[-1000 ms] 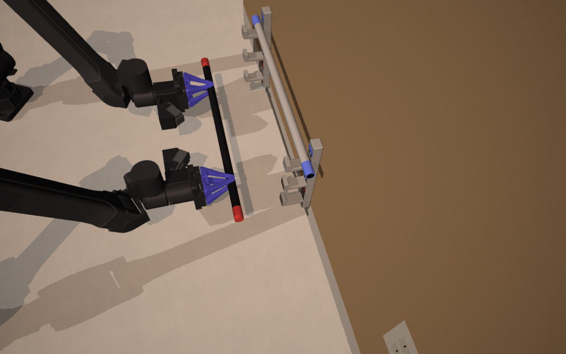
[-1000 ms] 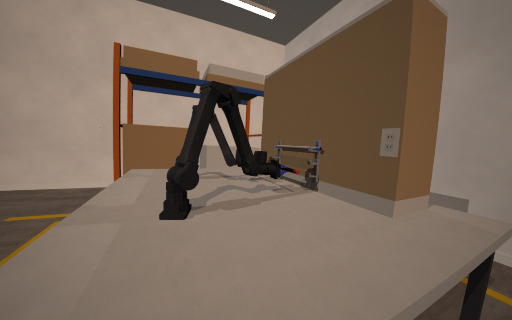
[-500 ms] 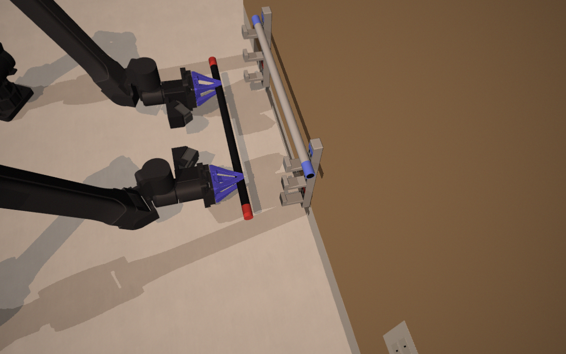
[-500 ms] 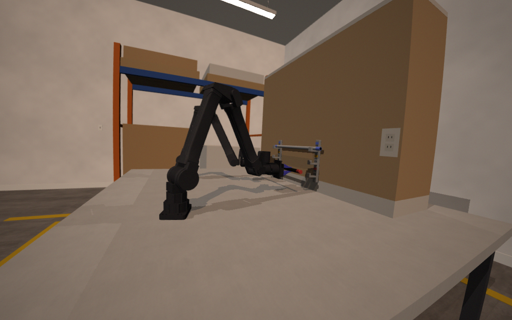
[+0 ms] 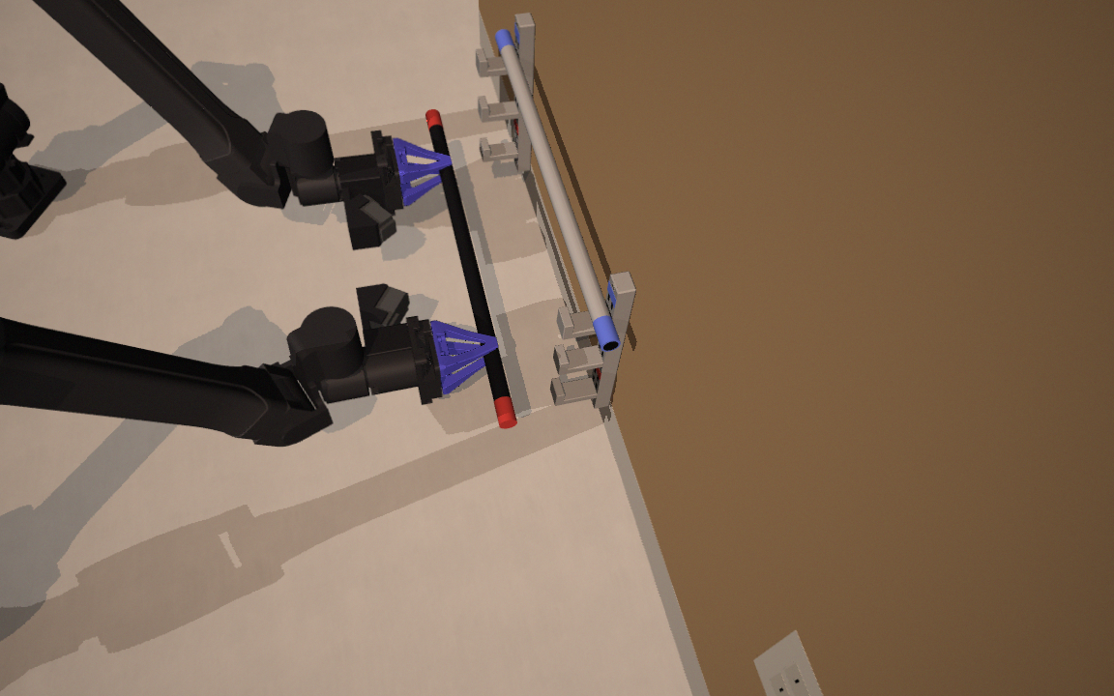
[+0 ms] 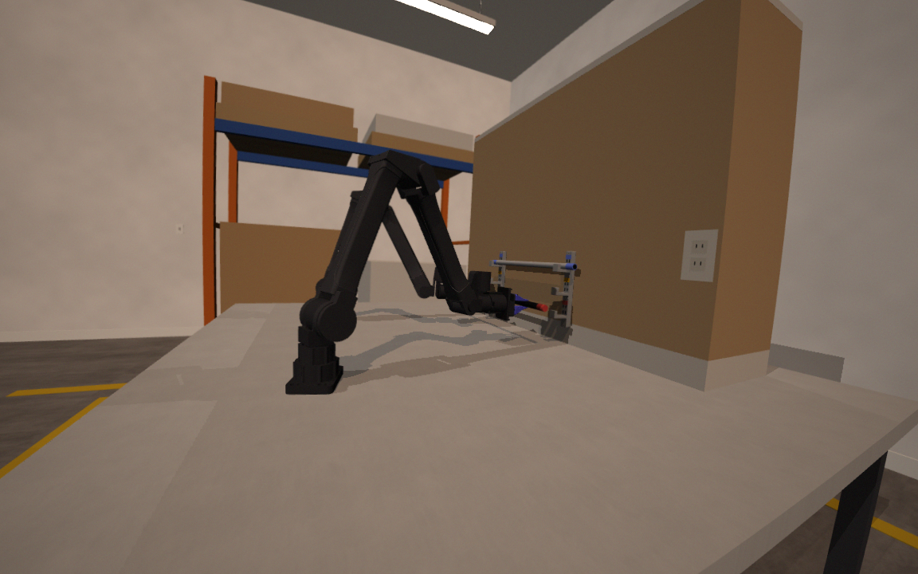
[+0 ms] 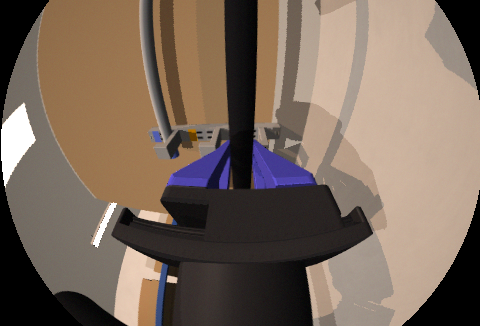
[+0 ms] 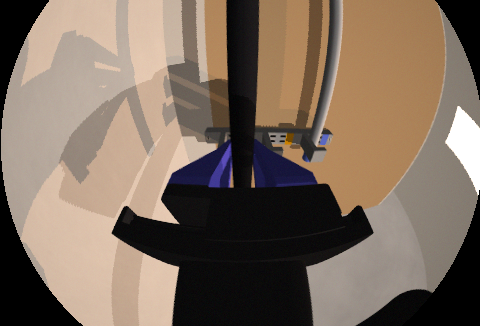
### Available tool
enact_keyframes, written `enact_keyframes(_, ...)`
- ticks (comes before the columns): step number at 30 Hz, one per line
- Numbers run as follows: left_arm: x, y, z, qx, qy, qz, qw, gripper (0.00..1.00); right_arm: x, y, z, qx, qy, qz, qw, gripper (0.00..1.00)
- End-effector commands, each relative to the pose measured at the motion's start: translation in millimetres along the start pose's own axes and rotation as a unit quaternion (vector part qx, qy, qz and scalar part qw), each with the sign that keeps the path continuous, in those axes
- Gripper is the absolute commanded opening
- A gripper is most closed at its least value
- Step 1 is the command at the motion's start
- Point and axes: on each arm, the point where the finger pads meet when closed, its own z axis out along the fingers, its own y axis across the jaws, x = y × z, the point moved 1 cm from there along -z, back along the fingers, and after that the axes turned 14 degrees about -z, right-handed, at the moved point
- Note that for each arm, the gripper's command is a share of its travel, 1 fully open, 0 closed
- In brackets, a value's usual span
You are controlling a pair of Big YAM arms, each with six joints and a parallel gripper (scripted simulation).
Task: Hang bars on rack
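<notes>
A grey bar with blue ends lies across the top arms of the rack, beside blue labels. Orange labels mark the middle pair; a red label shows lower on the near upright. A black bar with red ends hangs in front of the rack, clear of its arms. My left gripper and right gripper are both shut on it, near opposite ends.
The brown wall panel stands directly behind the rack. A wall outlet is on it, well to the side. The rack's hooked arms stick out towards the held bar.
</notes>
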Motion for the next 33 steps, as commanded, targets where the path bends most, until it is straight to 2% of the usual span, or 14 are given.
enact_keyframes(1,-4.7,34.5,25.1,-0.038,0.000,-0.022,0.999,0.00,11.2,-38.0,28.2,0.034,0.014,0.020,0.999,0.00)
enact_keyframes(11,-5.0,36.6,41.8,-0.038,0.000,-0.022,0.999,0.00,11.7,-40.2,44.9,0.034,0.014,0.020,0.999,0.00)
enact_keyframes(33,-5.7,40.0,44.6,-0.038,0.000,-0.022,0.999,0.00,12.5,-43.9,47.7,0.034,0.014,0.020,0.999,0.00)
